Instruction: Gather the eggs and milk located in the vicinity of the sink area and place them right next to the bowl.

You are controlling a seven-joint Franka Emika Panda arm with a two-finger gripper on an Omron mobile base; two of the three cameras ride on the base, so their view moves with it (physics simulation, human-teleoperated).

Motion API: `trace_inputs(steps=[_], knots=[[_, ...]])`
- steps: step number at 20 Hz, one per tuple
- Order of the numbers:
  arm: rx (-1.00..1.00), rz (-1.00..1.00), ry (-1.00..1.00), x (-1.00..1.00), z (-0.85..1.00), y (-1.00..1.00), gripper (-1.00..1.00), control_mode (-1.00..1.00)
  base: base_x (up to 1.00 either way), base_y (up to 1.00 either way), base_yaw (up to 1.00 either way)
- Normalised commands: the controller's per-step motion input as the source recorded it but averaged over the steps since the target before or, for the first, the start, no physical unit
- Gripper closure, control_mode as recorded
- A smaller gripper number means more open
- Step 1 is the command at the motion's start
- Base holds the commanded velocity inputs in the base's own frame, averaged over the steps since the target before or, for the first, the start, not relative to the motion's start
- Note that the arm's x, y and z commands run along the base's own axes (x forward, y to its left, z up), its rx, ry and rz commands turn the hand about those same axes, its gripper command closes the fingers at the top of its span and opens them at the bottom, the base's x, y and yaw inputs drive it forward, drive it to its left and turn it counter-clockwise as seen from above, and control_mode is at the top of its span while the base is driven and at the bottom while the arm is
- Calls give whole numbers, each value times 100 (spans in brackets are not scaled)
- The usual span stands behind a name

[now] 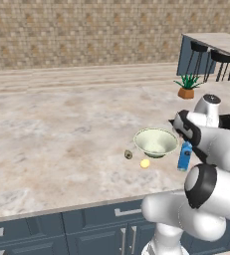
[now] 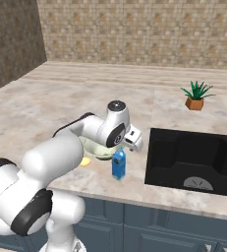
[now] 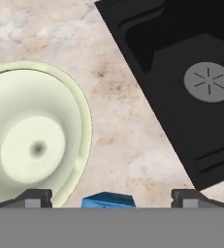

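Counter: bowl near front edge. Egg in front of bowl, just beside it. Milk upright right of bowl, between bowl and sink. Plant behind sink.

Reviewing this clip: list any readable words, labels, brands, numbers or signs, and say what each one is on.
None can be read.
milk carton: a dark mark on the blue front, too small and blurred to make out as letters.
bowl, sink, plant pot, counter: no text or signs visible.
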Motion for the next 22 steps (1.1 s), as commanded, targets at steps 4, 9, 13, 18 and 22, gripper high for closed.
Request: trace_inputs(steps=[4, 9, 13, 18, 22], knots=[[-4, -1, 6, -21, 71, 1, -100, -100, 0, 0, 0], [-8, 0, 7, -73, 31, 51, -100, -100, 0, 0, 0], [-11, 0, 2, -90, -10, 99, -100, -100, 0, 0, 0], [-11, 0, 0, -92, -18, 100, -100, -100, 0, 0, 0], [-13, 0, 3, -71, -21, 99, -100, -100, 0, 0, 0]])
